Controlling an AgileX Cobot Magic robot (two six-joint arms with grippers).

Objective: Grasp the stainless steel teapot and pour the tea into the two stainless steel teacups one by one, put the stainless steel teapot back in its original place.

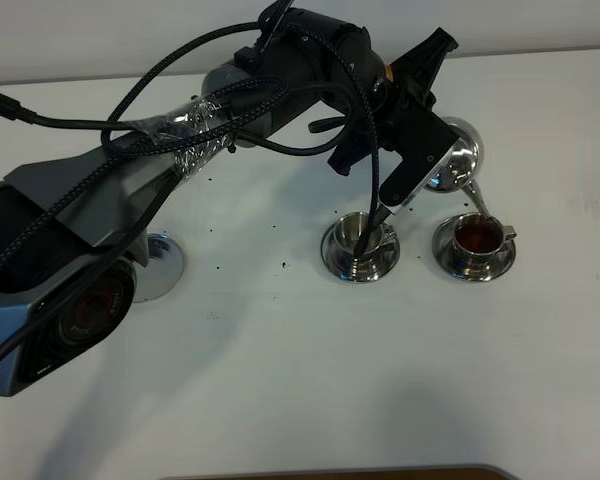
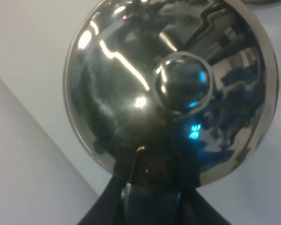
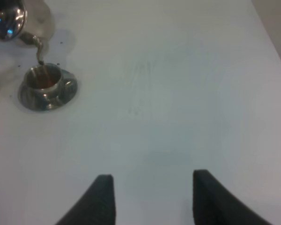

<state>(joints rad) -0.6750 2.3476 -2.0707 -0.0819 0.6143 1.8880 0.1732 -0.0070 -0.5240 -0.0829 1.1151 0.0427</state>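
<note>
The right fingers (image 3: 103, 201) hang released above the counter (image 1: 280, 380). The coaster (image 1: 163, 266) lies at the left, partly under the arm. Two cups sit side by side on saucers, the left cup (image 1: 348, 232) behind a cable. The right cup (image 1: 477, 238) holds dark tea. Beyond, the left fingers (image 1: 412, 135) clench the tilted teapot (image 1: 461, 150), its spout over the right cup.

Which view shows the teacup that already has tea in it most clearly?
Exterior high: the filled teacup sits unobstructed on its saucer, reddish tea visible, the teapot spout just above it. The right wrist view shows it too, but near the left edge. The left wrist view shows only the teapot's lid, no cup.
</note>
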